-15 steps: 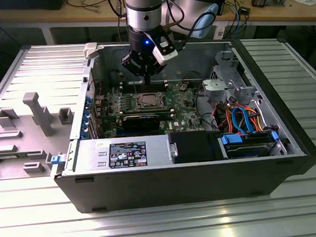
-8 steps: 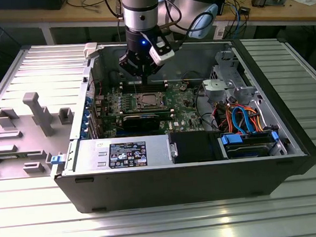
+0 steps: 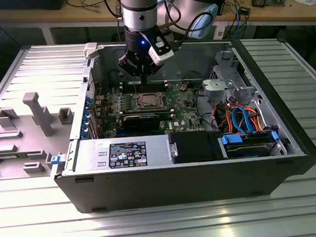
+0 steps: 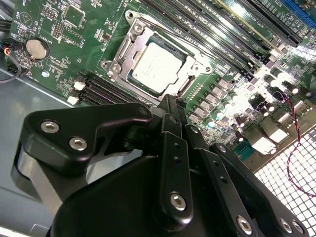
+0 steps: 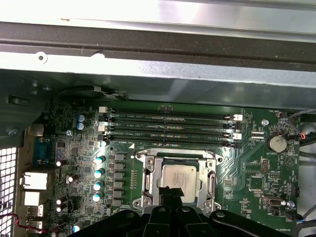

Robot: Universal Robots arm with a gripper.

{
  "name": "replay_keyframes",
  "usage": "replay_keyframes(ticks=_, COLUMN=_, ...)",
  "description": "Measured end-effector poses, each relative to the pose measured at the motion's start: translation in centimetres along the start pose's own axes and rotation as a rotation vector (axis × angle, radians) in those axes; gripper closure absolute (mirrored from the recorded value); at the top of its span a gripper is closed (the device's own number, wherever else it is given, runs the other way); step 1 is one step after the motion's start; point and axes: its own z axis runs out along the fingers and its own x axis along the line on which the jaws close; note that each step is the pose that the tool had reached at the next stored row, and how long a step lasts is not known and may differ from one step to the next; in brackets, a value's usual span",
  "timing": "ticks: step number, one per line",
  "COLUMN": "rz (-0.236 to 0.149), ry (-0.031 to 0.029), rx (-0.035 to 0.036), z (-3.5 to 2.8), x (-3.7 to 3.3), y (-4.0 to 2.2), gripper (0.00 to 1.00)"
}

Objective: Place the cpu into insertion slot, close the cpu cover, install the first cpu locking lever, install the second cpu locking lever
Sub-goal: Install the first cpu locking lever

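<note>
The cpu (image 4: pixel 155 61) (image 5: pixel 180 177) shows its silvery top inside the insertion slot (image 4: pixel 183 88) on the green board, seen in the exterior view as a small square (image 3: pixel 146 101). The silver cpu cover (image 4: pixel 129 45) (image 5: pixel 148 174) lies flat as a frame around the chip. My gripper (image 4: pixel 170 102) (image 5: pixel 170 191) (image 3: pixel 140 76) hangs just above the socket's edge, its black fingers pressed together and holding nothing. Thin metal lever rods (image 5: pixel 213 183) run along the socket's sides; whether they are latched I cannot tell.
Long black memory slots (image 5: pixel 170 126) run beside the socket. A black card (image 3: pixel 142 118) lies across the board, with the power supply (image 3: pixel 122 153) in front. A drive cage with blue and orange cables (image 3: pixel 245 118) stands at the exterior view's right. Case walls (image 3: pixel 178 176) enclose everything.
</note>
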Motion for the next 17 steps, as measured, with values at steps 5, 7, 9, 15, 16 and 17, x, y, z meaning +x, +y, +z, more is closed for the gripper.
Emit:
replay_keyframes(ticks=5, rz=0.000, ry=0.0001, rx=0.0000, z=0.00, x=0.01, y=0.00, gripper=0.89)
replay_keyframes(ticks=7, rz=-0.001, ry=0.0000, rx=0.0000, z=0.00, x=0.01, y=0.00, gripper=0.89)
replay_keyframes(ticks=9, rz=-0.006, ry=0.0002, rx=-0.0001, z=0.00, x=0.01, y=0.00, gripper=0.89)
replay_keyframes(ticks=15, rz=-0.083, ry=0.0022, rx=-0.0020, z=0.00, x=0.01, y=0.00, gripper=0.89)
replay_keyframes(ticks=16, rz=-0.084, ry=0.0023, rx=-0.0020, z=0.00, x=0.01, y=0.00, gripper=0.89)
replay_keyframes(ticks=17, rz=-0.084, ry=0.0023, rx=-0.0020, z=0.00, x=0.01, y=0.00, gripper=0.89)
